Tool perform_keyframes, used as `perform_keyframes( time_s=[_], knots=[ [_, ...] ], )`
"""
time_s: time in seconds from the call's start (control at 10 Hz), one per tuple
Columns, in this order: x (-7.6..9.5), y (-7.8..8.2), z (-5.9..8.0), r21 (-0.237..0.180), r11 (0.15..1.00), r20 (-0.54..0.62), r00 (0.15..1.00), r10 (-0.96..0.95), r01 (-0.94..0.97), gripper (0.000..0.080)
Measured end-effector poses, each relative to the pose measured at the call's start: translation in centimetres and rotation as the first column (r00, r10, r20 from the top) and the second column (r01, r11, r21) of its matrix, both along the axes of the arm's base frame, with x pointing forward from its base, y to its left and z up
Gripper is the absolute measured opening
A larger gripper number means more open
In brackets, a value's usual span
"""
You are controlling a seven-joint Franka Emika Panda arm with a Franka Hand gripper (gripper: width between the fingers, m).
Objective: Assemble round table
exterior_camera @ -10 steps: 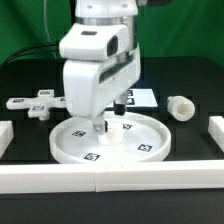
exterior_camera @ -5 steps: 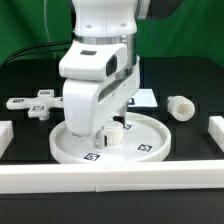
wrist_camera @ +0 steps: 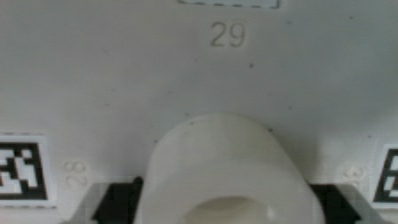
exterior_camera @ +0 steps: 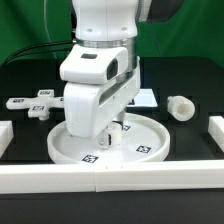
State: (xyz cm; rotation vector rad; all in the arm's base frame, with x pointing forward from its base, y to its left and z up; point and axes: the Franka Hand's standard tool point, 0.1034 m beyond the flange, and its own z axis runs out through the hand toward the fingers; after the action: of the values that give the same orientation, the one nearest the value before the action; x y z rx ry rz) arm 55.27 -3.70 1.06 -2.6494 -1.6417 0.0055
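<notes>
**Gripper at the hub.** The gripper (exterior_camera: 109,131) stands low over the round table's disc (exterior_camera: 150,132). Its fingers (wrist_camera: 118,196) flank the central hub (wrist_camera: 221,160), which sits directly between them. Whether the pads press the hub or stand just off it cannot be told. The cylinder leg (exterior_camera: 180,106) lies well apart from the gripper, toward the exterior view's right. Risks: an off-centre closure would shove the disc sideways, and a weak hold on the smooth, rounded hub may slip during lifting.

Smooth matt white plastic disc (exterior_camera: 155,133) and leg (exterior_camera: 181,107) lie on a matt black tabletop (exterior_camera: 190,82)
</notes>
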Motion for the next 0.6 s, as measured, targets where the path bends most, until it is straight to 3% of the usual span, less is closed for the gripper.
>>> perform_keyframes(
  time_s=[0.6],
  knots=[
    [0.0,0.0,0.0,0.0,1.0,0.0,1.0,0.0,0.0,0.0406]
  ],
)
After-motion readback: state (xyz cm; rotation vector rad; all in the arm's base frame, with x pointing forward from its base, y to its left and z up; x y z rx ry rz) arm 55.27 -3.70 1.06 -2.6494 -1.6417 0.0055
